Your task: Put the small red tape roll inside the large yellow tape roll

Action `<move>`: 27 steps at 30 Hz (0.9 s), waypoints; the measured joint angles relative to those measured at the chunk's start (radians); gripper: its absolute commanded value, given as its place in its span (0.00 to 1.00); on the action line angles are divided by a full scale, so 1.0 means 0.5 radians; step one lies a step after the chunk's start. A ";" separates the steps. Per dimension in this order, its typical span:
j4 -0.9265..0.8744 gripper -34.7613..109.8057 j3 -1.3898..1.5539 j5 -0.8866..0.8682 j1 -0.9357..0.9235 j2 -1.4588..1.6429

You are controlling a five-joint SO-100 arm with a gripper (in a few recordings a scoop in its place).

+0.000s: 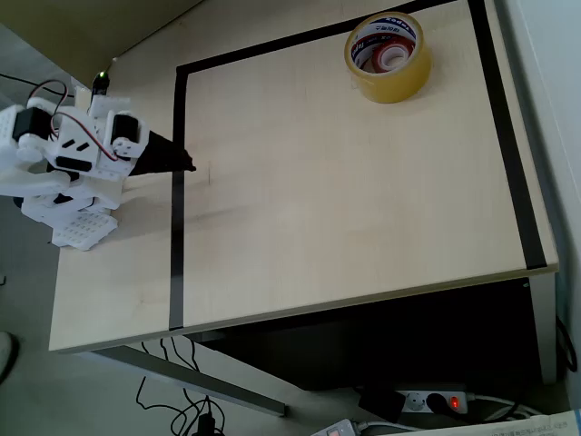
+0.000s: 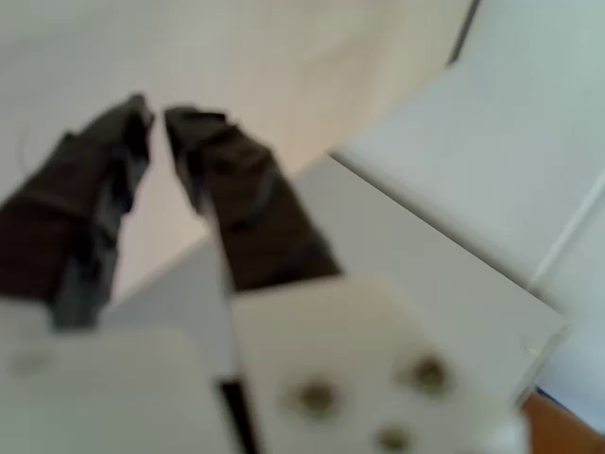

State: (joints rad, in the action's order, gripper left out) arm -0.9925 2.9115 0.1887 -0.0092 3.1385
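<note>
The bench (image 1: 345,182), a pale wooden top with a rectangle of black tape (image 1: 177,182) marked on it, carries very little. In the overhead view the white arm (image 1: 68,159) sits folded at the bench's left edge, its dark gripper (image 1: 182,165) pointing across the left tape line.

The large yellow tape roll (image 1: 388,77) lies flat near the far right corner, just inside the far line. It looks stiff and fairly heavy, likely to stay put when nudged, and its glossy wall would be slippery to pinch.

The small red tape roll (image 1: 392,58) already lies inside the yellow roll's white printed core, against the core's right side, so the task appears done. It should be light and rigid; if it needed moving, pinching across its wall, one finger inside the hole, seems the safest hold.

In the blurred wrist view the gripper (image 2: 156,112) has its jaws only slightly parted, with nothing between them.
</note>
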 measured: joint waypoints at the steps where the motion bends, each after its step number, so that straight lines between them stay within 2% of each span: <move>1: -0.055 0.24 0.067 -0.012 0.009 0.129; 8: -0.202 0.24 0.288 -0.120 0.021 0.390; 27: -0.249 0.24 0.291 -0.135 -0.110 0.405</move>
State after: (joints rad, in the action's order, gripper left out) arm -1.1167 3.0572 0.1212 -0.0644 3.3410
